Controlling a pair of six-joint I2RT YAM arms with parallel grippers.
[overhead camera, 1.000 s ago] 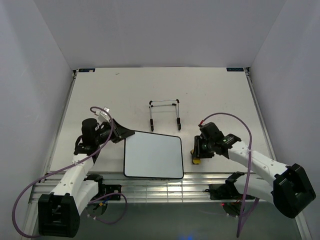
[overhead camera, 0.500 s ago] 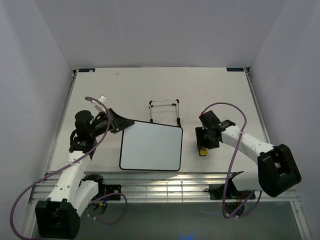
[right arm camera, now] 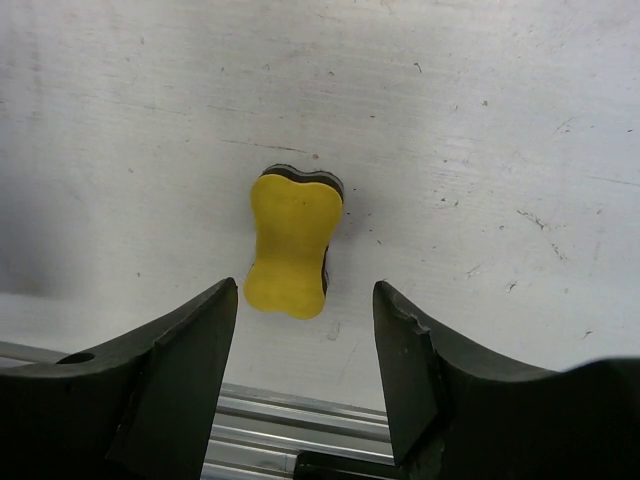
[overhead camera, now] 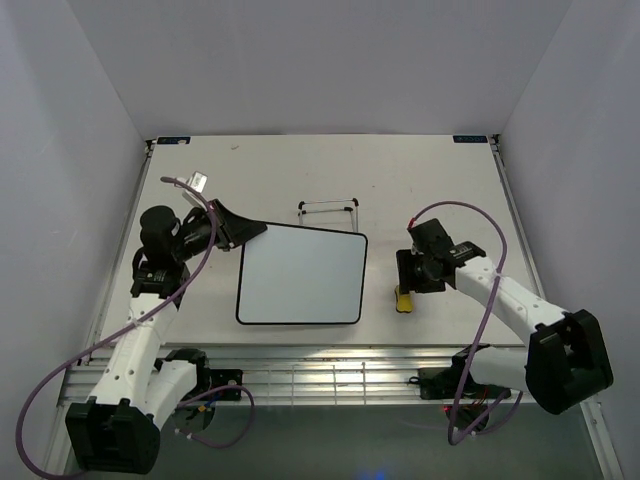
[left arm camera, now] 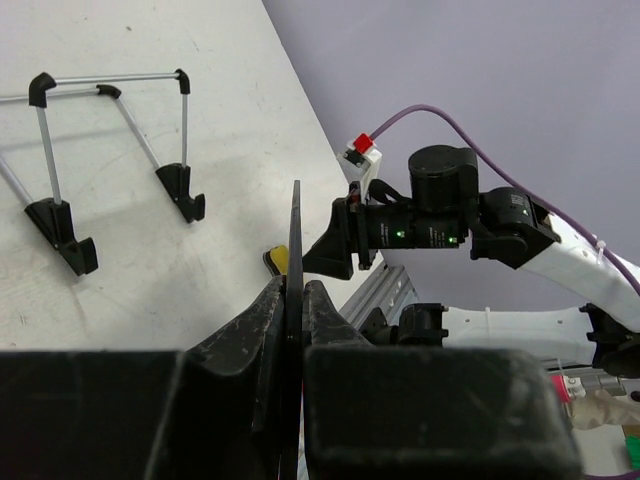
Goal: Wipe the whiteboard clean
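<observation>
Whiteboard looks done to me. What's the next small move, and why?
Probably carry the whiteboard toward the wire stand: its face looks blank, the left gripper is clamped on its edge, and the eraser lies loose below the open right gripper.

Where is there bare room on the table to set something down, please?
The far strip of the white table beyond the thin wire stand is bare, as is the far-right corner. The middle is crowded: the black-framed white whiteboard in the left gripper, and the small yellow eraser block under the open right gripper.
</observation>
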